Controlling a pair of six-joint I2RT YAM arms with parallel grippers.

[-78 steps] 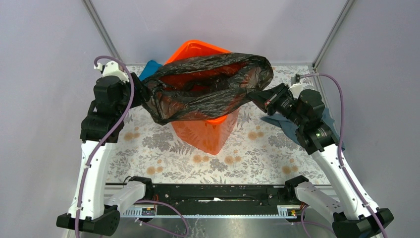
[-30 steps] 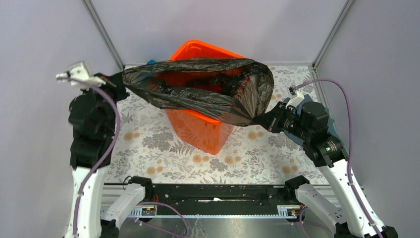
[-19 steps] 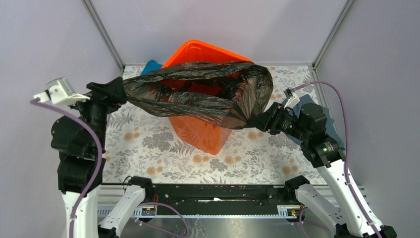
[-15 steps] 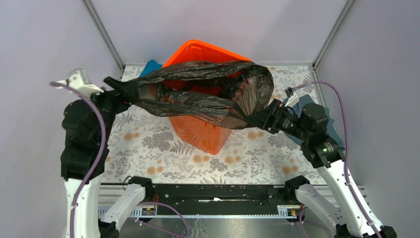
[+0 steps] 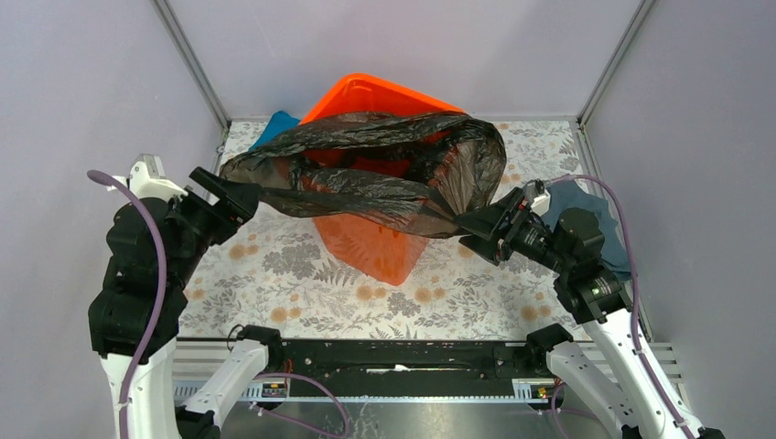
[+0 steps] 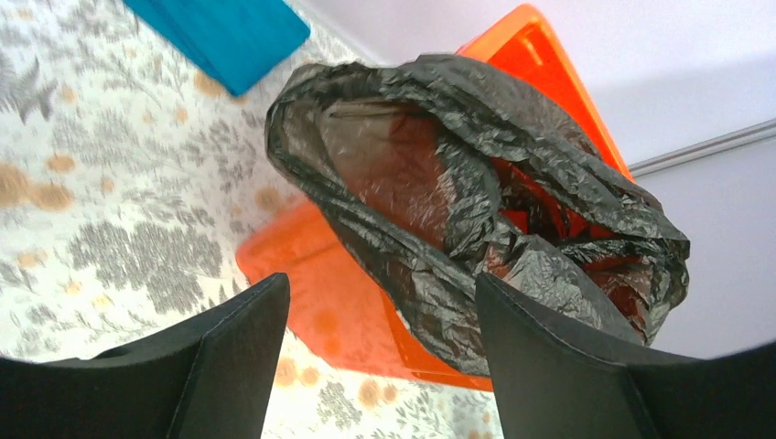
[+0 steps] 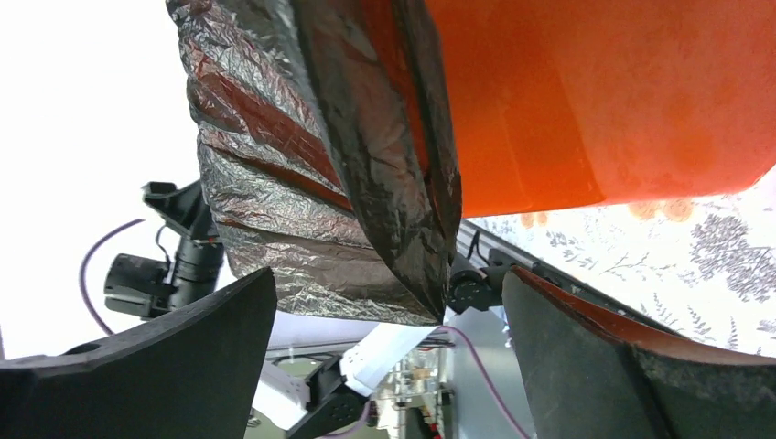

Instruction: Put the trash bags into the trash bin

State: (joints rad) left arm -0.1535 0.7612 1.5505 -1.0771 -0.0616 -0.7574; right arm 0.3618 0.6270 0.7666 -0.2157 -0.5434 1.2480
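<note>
Two wide-open grippers and one floppy bag, basically. From above, the trash bag (image 5: pixel 366 174) lay draped across the top of the orange trash bin (image 5: pixel 371 251), its ends poking out past the rim toward the left gripper (image 5: pixel 224 197) and the right gripper (image 5: pixel 478 233). In the left wrist view the jaws gaped with nothing between them, and the bag's mouth was just beyond. In the right wrist view the jaws were wide too, with a pointed corner hanging in the gap and touching neither finger. It looked featherlight, limp and slippery, so I'd pinch a bunched edge.
</note>
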